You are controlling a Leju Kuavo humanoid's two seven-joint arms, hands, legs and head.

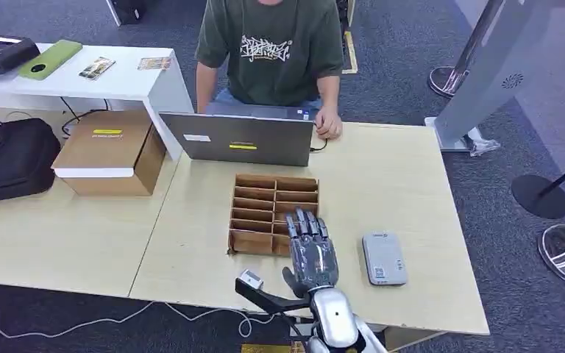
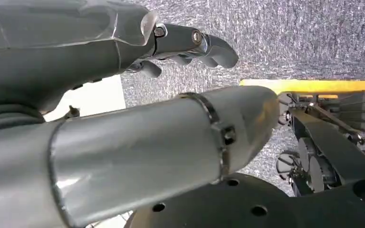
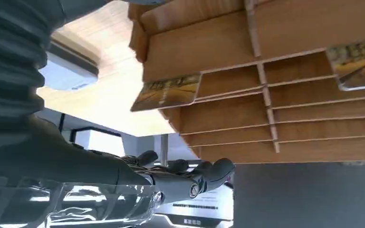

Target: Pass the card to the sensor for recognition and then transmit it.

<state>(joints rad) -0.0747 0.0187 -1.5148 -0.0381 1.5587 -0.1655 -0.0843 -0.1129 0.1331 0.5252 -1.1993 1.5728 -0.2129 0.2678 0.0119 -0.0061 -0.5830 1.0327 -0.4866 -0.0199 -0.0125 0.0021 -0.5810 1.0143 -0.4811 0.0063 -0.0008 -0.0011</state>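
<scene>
Fingers (image 1: pixel 307 224) of the right hand (image 1: pixel 310 254) are lying spread and straight over the near right corner of the organizer (image 1: pixel 272 213), holding nothing, with the sensor (image 1: pixel 383 258) sitting just to the hand's right on the table (image 1: pixel 397 169) and a laptop (image 1: pixel 239 138) and a person (image 1: pixel 272 51) beyond its fingertips. Hanging over carpet (image 2: pixel 290 38), the left hand (image 2: pixel 180 45) is showing loosely curled fingers with nothing in them. Seen from the right wrist, a card (image 3: pixel 168 91) is sticking out of an organizer slot just ahead of the empty right hand, and a second card (image 3: pixel 361 64) is sitting farther along.
</scene>
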